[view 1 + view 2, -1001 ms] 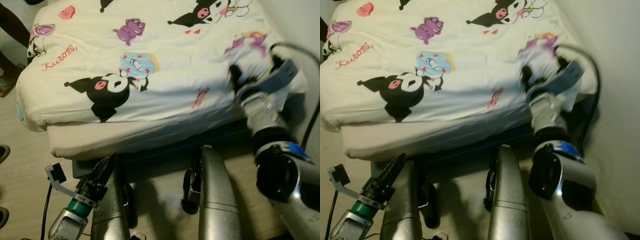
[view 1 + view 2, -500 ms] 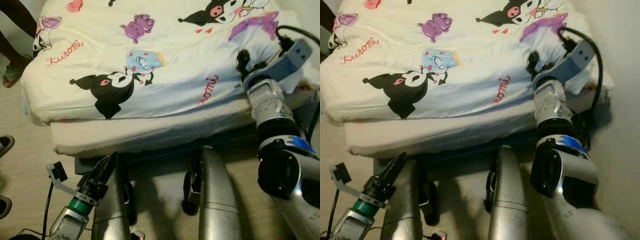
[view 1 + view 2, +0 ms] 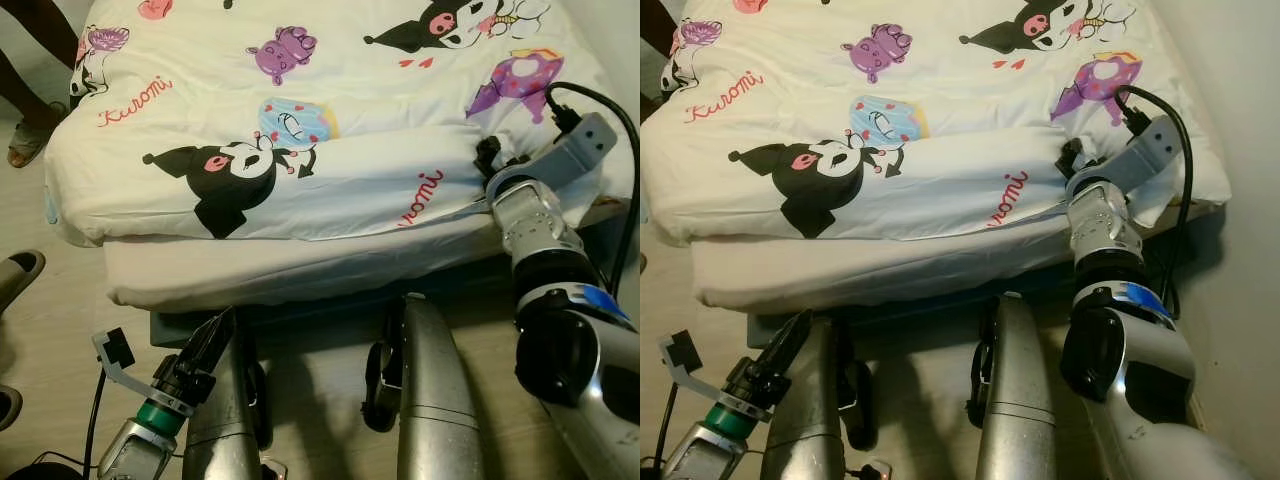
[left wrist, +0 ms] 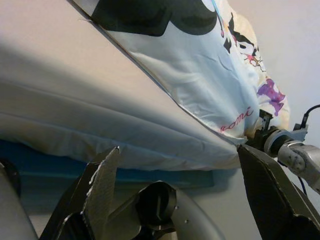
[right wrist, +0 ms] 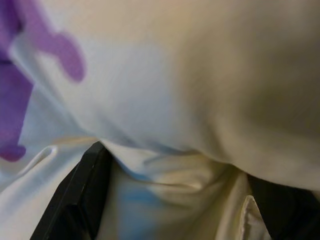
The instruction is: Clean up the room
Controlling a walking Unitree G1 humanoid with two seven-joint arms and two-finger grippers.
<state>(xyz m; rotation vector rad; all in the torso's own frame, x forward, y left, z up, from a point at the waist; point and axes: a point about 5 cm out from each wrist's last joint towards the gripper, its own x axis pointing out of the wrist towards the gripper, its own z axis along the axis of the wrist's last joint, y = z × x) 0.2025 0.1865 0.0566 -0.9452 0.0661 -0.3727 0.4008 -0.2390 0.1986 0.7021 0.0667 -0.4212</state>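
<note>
A cream quilt printed with black and purple cartoon figures (image 3: 300, 120) is spread over the pale mattress (image 3: 290, 275), a fold bunched near its right corner. That fold lies between the open black fingers (image 5: 85, 195) of the right gripper (image 3: 487, 160). The left gripper (image 3: 205, 345) is held low by the bed base, fingers spread and empty

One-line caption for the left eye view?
Right end effector is open against the cartoon-print duvet at the bed's edge; left end effector idle.
</note>
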